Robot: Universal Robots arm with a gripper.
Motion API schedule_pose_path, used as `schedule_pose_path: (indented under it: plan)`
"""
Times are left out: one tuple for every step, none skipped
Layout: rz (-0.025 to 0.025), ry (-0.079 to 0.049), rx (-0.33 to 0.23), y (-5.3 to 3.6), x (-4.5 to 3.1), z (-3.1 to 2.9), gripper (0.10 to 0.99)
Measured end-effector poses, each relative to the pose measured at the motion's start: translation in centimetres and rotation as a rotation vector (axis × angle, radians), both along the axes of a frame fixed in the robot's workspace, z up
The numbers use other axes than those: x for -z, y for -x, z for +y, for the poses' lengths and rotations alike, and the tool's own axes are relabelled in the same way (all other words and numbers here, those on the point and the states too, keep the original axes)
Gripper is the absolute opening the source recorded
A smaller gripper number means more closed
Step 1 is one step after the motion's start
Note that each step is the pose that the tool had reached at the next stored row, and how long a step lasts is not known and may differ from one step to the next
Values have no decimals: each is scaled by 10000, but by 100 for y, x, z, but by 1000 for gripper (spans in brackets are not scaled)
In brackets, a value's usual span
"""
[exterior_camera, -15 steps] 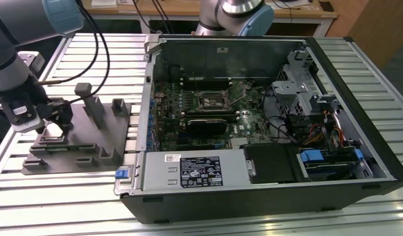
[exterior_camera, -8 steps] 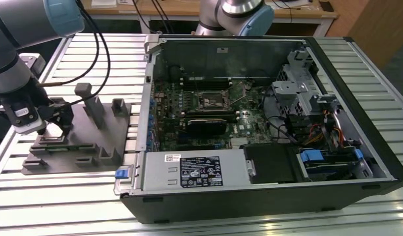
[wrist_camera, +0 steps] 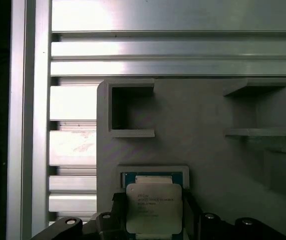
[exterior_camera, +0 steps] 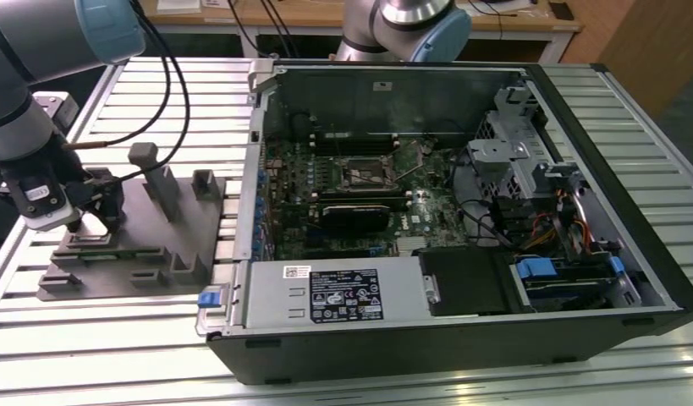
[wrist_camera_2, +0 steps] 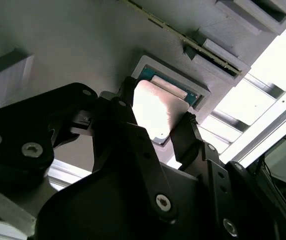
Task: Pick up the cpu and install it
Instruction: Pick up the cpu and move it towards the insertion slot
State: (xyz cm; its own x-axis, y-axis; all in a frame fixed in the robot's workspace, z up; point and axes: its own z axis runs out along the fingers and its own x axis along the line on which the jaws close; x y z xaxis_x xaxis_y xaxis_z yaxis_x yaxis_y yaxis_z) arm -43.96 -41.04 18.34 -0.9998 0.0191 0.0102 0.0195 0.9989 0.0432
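Note:
The cpu [wrist_camera: 154, 206], a small square chip with a pale silver top and a green rim, lies at a square recess of the grey moulded tray [wrist_camera: 202, 155]. My gripper [wrist_camera: 154, 217] straddles it, and its black fingers [wrist_camera_2: 188, 131] stand at two opposite edges of the cpu [wrist_camera_2: 157, 110], but it is still open around the chip. In the exterior view my gripper [exterior_camera: 81, 222] stands low over the near left part of the tray [exterior_camera: 154, 216]. The metal-framed socket [exterior_camera: 366, 172] sits on the motherboard inside the open computer case, well off to the exterior view's right.
Upright grey blocks [exterior_camera: 154, 173] rise from the tray close to my gripper. The open computer case [exterior_camera: 459, 211] holds a black cooler, cables and drive cages. A second arm's base [exterior_camera: 405, 25] stands behind the case. The slatted aluminium table [exterior_camera: 109, 338] runs under everything.

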Motion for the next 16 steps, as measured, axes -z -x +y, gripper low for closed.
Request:
schedule_pose_path:
  plan:
    - [-1, 0, 0, 0, 1, 0, 541]
    - [-1, -1, 0, 0, 1, 0, 541]
    - [-1, 0, 0, 0, 1, 0, 541]
    - [-1, -1, 0, 0, 1, 0, 541]
    - [-2, -1, 0, 0, 2, 0, 541]
    - [-1, -1, 0, 0, 1, 0, 541]
    - [-4, -2, 0, 0, -3, 0, 541]
    - [-4, -2, 0, -1, -29, 0, 541]
    - [-1, 0, 0, 0, -50, 0, 541]
    - [-3, -1, 0, 0, -71, 0, 541]
    - [-2, -1, 0, 0, -93, 0, 541]
    - [-2, -1, 0, 0, -115, 0, 541]
    - [-2, -1, 0, 0, -137, 0, 541]
    - [-1, -1, 0, 0, -161, 0, 541]
    - [-2, -1, 0, 0, -184, 0, 541]
    - [-2, -1, 0, 0, -207, 0, 541]
